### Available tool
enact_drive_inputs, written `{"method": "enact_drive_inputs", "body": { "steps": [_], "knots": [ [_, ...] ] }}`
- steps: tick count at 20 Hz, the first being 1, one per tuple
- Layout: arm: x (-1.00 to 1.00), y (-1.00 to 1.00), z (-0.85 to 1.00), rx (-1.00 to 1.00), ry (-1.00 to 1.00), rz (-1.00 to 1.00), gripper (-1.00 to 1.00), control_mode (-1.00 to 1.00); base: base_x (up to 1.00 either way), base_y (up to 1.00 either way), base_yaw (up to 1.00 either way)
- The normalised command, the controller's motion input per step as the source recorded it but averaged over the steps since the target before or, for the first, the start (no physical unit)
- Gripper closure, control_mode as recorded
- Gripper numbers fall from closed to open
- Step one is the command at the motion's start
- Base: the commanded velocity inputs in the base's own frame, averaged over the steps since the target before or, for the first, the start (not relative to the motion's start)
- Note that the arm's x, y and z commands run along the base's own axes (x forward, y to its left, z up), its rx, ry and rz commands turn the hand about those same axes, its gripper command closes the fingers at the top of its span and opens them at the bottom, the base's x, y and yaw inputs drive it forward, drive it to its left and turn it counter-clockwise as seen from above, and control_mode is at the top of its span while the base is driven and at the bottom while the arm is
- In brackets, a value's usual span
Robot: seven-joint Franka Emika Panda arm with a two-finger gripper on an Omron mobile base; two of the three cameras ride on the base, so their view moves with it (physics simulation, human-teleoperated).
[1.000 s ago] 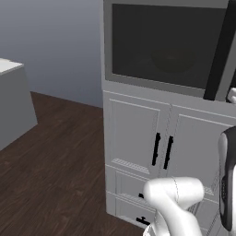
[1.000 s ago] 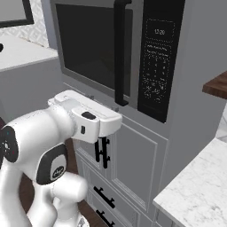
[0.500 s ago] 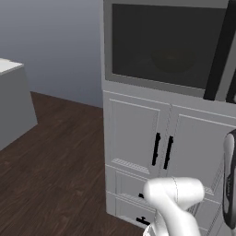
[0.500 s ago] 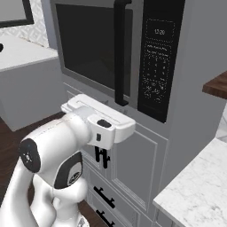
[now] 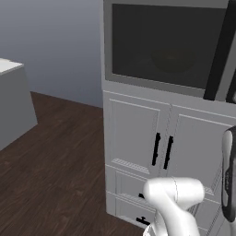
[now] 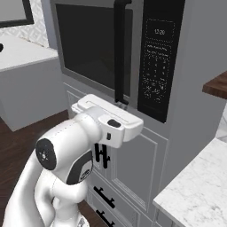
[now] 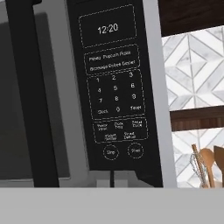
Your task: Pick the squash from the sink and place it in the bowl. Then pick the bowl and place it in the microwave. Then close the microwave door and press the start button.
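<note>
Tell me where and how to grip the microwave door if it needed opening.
Grip the door handle, the tall black vertical bar beside the keypad. Come straight from the front with the jaws set horizontally across it; it likely stands proud of the dark glass.

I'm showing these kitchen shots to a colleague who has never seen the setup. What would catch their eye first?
Probably the microwave, built in above the grey cabinets: its door is closed, with a big dark window and a tall black handle. Next, the black control panel in the hand view, its clock reading 12:20 above a keypad and two round buttons. The white arm reaches up just below the door.
</note>
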Motion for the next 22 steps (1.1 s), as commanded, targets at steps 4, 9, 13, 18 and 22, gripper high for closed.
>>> {"method": "enact_drive_inputs", "body": {
  "steps": [4, 9, 13, 18, 22],
  "knots": [
    [0.04, -0.28, -0.06, 0.0, 0.0, 0.0, 1.0, -1.0, 0.0, 0.0, 0.0],
    [0.26, -0.14, -0.03, 0.0, 0.0, 0.0, 1.0, -1.0, 0.0, 0.0, 0.0],
    [0.31, -0.19, 0.0, 0.0, 0.0, 0.0, 1.0, -1.0, 0.0, 0.0, 0.0],
    [0.1, -0.17, -0.07, 0.0, 0.0, 0.0, 1.0, -1.0, 0.0, 0.0, 0.0],
    [0.31, -0.17, -0.11, 0.0, 0.0, 0.0, 1.0, -1.0, 0.0, 0.0, 0.0]
  ]
}}
